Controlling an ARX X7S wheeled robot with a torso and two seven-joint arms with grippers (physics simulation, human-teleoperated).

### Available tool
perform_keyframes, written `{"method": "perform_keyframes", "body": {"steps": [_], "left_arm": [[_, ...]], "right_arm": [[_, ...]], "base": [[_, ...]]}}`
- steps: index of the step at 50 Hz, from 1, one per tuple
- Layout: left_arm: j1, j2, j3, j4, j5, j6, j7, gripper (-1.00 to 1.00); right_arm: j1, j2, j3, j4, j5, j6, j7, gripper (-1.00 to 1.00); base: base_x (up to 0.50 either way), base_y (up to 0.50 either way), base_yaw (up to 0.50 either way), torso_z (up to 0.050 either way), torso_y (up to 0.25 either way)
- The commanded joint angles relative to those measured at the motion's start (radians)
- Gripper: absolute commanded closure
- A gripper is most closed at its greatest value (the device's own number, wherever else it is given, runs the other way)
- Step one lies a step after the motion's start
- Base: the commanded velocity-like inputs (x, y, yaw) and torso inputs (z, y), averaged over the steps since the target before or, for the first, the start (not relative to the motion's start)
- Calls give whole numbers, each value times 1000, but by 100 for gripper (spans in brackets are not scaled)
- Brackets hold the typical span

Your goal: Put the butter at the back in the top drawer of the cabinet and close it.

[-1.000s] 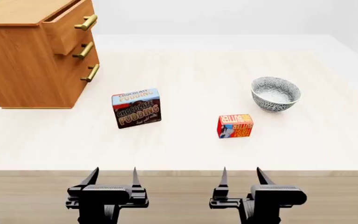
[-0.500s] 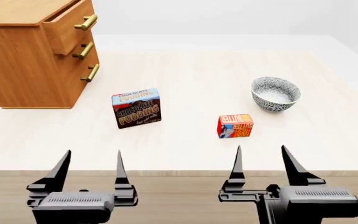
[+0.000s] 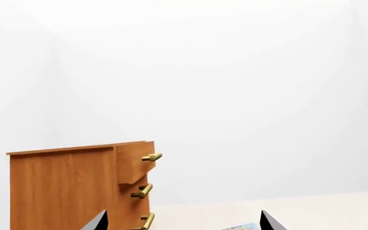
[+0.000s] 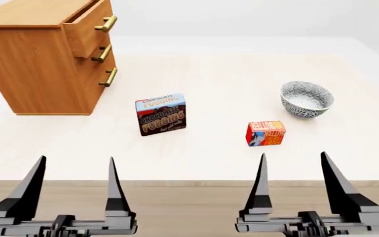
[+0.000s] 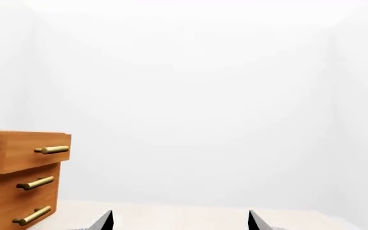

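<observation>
left gripper wide, right gripper wide, both empty | 1 butter, 1 pudding box, 1 bowl, 1 cabinet | top drawer ajar of 3 | both grippers at table near edge

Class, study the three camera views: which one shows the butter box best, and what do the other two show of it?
The head view shows it best: the whole butter box stands on the table, its lettering visible, between the chocolate pudding box and the bowl. Neither the left wrist view nor the right wrist view shows it.
</observation>
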Motion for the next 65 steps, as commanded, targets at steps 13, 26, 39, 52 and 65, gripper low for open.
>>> {"method": "perform_keyframes", "body": {"steps": [13,26,39,52,65], "left_arm": [[9,-25,16,19,1,4,-29,-100],[3,-34,15,20,-21,-4,-40,-100],[3,-43,16,17,-22,-4,-57,-100],[4,-54,21,8,-27,-6,-66,-100],[3,-64,28,3,-25,-6,-77,-100]], "right_arm": [[-19,27,-28,-30,-6,-8,26,-100],[-9,37,-31,-32,10,2,37,-100],[-6,45,-43,-39,11,14,48,-100],[0,53,-53,-36,12,16,59,-100],[0,62,-61,-40,14,16,70,-100]], "base": [[0,485,0,0,0],[0,0,0,0,0],[0,0,0,38,0],[0,0,0,50,0],[0,0,0,50,0]]}}
